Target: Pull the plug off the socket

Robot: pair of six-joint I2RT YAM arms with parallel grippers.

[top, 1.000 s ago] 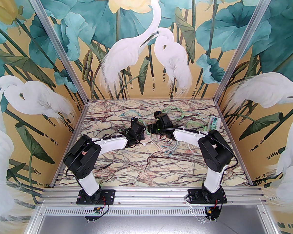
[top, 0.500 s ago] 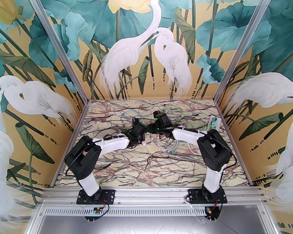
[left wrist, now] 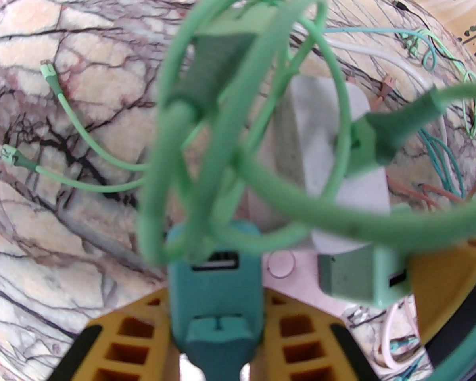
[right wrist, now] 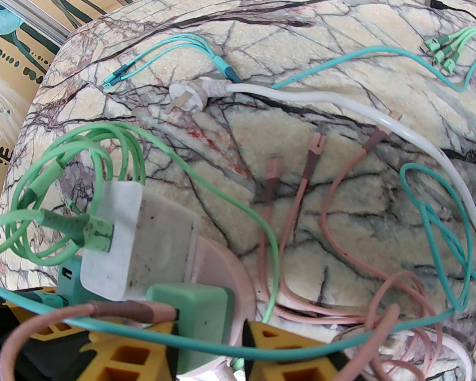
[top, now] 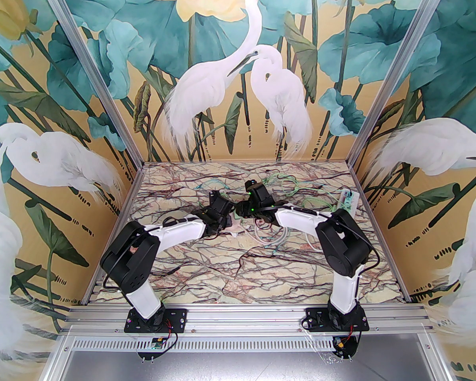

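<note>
A pink socket [right wrist: 226, 268] lies mid-table with a teal plug [left wrist: 216, 288], a light green plug [right wrist: 194, 312] and a white plug [right wrist: 119, 236] standing in it. My left gripper [left wrist: 216, 296] is shut on the teal plug, one yellow finger [left wrist: 142, 328] on each side. Loops of green cable [left wrist: 206, 105] hang in front of it. My right gripper [right wrist: 200, 331] is shut across the socket and the light green plug on it. One of its fingers [left wrist: 440, 284] touches that plug. In the top view the two grippers [top: 232, 220] [top: 241, 212] meet over the socket.
Loose cables cover the far half of the table: a white mains lead [right wrist: 182, 93], pink leads [right wrist: 313, 165], teal loops [right wrist: 432, 212] and green connector ends [right wrist: 444, 50]. A white power strip lies by the right wall. Printed walls close in three sides.
Both arms have shifted a little left and farther back together, carrying the socket and plugs with them. Both grips have stayed shut.
</note>
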